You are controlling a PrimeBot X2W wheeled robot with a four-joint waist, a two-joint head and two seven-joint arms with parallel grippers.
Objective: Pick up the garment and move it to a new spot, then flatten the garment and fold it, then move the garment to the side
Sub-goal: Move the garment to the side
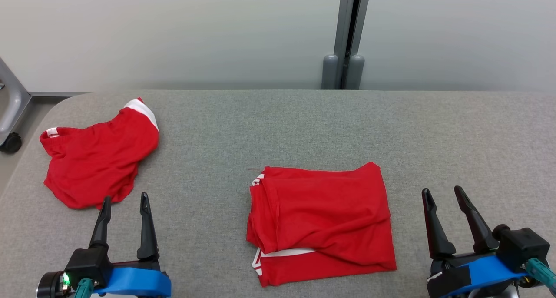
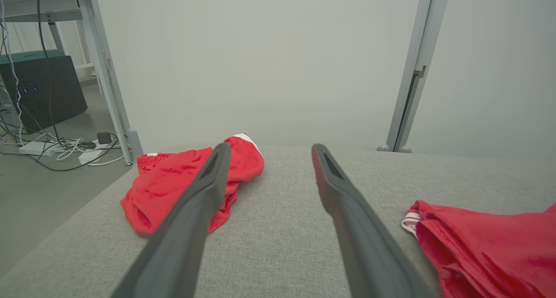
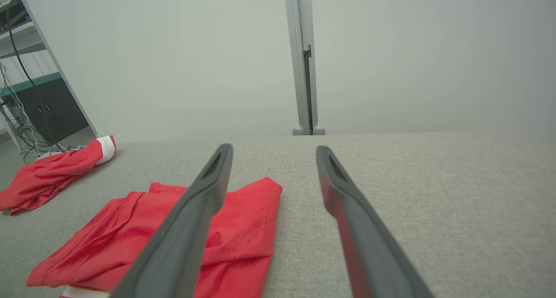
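A red garment [image 1: 321,220] with white trim lies folded into a rough rectangle at the middle front of the grey cloth-covered table [image 1: 304,124]. It also shows as the red garment [image 2: 486,250] at the lower right of the left wrist view, and as the red garment [image 3: 243,220] partly behind a finger in the right wrist view. A second red garment [image 1: 97,159] [image 2: 173,180] [image 3: 52,172] lies crumpled at the far left. My left gripper [image 1: 125,198] [image 2: 270,148] stands open just in front of the crumpled one, holding nothing. To the right of the folded one, my right gripper [image 1: 443,190] [image 3: 273,148] is open and empty.
A grey partition post [image 1: 345,37] stands behind the table's far edge against a pale wall. A metal frame with a caster [image 1: 11,141] stands off the table's left corner. On the floor to the left are a black box [image 2: 43,94] and cables.
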